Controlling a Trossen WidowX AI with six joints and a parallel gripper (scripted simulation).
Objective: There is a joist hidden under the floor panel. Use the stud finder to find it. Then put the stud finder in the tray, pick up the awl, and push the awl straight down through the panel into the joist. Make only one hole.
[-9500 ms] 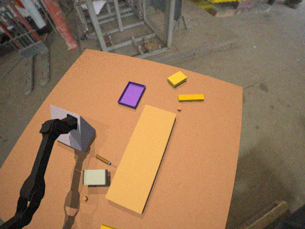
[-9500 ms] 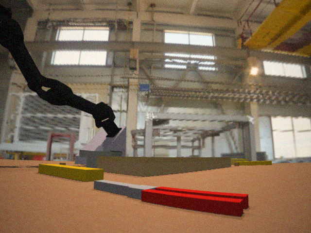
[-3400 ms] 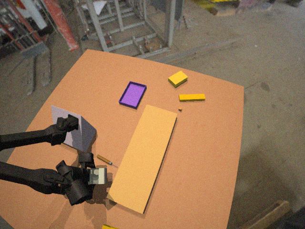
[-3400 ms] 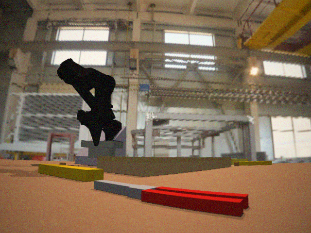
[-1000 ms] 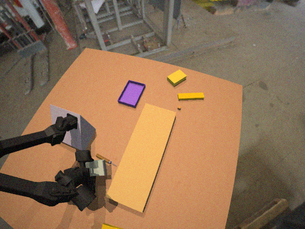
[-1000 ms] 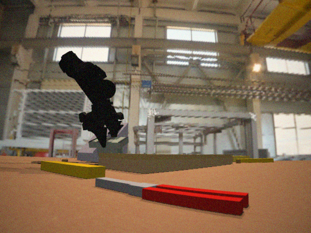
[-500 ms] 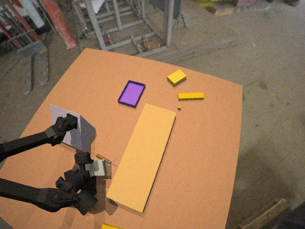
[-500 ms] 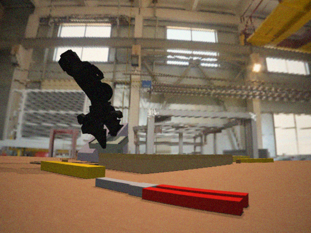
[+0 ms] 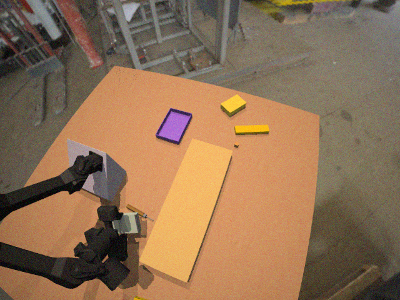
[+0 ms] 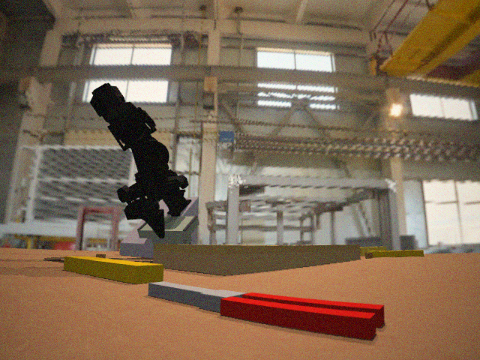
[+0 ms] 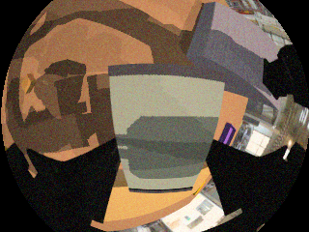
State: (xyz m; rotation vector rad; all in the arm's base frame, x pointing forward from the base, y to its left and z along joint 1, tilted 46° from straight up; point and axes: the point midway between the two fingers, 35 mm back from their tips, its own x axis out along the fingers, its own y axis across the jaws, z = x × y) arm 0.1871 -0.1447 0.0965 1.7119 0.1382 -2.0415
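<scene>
My gripper (image 9: 120,227) (image 10: 172,224) (image 11: 164,142) is shut on the stud finder, a pale grey-green block (image 9: 128,222) (image 10: 170,233) (image 11: 166,101). It holds the block tilted, above the table and left of the floor panel in the top view. The floor panel (image 9: 190,206) (image 10: 247,259) (image 11: 140,205) is a long light-orange board. No hole or joist shows on it. The awl (image 9: 136,210) lies on the table between the stud finder and the panel, its wooden handle away from the panel and its tip towards it. The purple tray (image 9: 174,125) (image 11: 227,134) stands beyond the panel's far end, empty.
A lilac-grey wedge-shaped block (image 9: 115,180) (image 11: 232,43) stands near the gripper, with another black arm part (image 9: 92,162) over it. A yellow block (image 9: 234,104), a yellow bar (image 9: 252,129) and a small orange cube (image 9: 236,145) lie far right. Red-handled pliers (image 10: 302,314) and another yellow bar (image 10: 112,269) lie near the exterior camera.
</scene>
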